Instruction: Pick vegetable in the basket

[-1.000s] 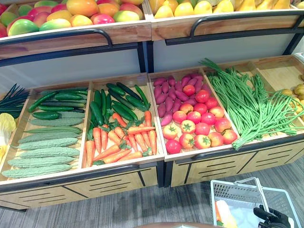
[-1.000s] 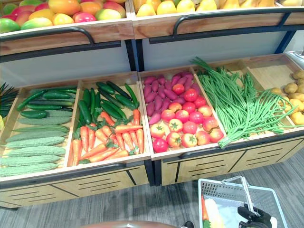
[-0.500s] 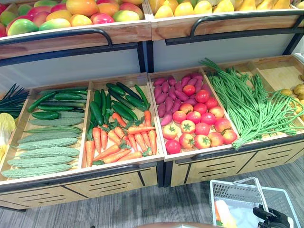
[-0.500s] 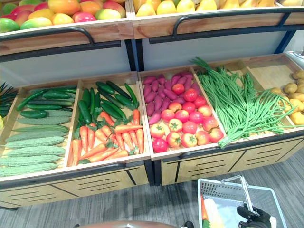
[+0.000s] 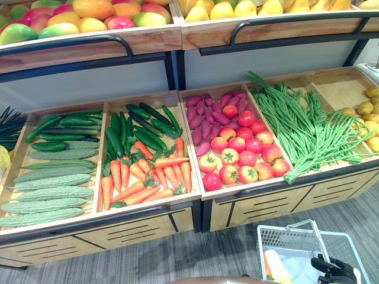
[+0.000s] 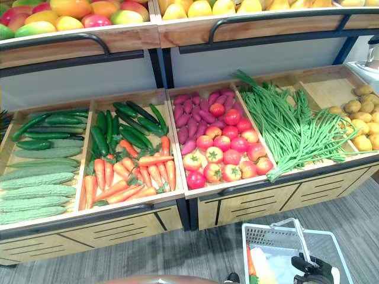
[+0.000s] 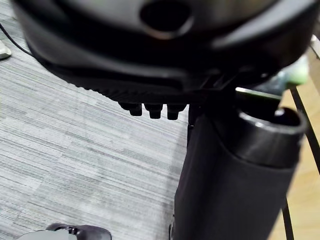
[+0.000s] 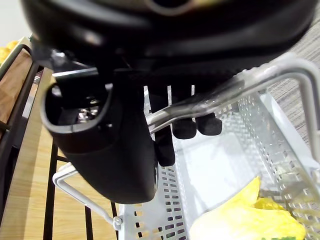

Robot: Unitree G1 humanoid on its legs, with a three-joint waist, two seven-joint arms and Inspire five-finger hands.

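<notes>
The right hand (image 5: pixel 336 271) is closed around the handle (image 8: pixel 260 82) of the white basket (image 5: pixel 284 235), which hangs just below this hand, above the grey floor (image 7: pixel 75 140). A yellow vegetable (image 8: pixel 245 220) and an orange piece (image 5: pixel 267 265) lie already inside. The left hand (image 7: pixel 165 55) is low over the floor, and it is open. The vegetables to pick lie on the wooden stand (image 5: pixel 142 228), ahead of the right hand and to its left. The tomatoes (image 5: pixel 237 157) are the nearest to it, the carrots (image 5: pixel 148 174) are further left, and the long beans (image 5: pixel 302 124) are straight ahead. I judge that the step now is to choose one piece and reach for it with the left hand. To do it well, the right hand should hold the basket level and near the stand's front edge, so the way back is short. The left hand should come from above to a piece on top of its pile, close around its middle and lift straight up, so that the neighbours do not roll.
</notes>
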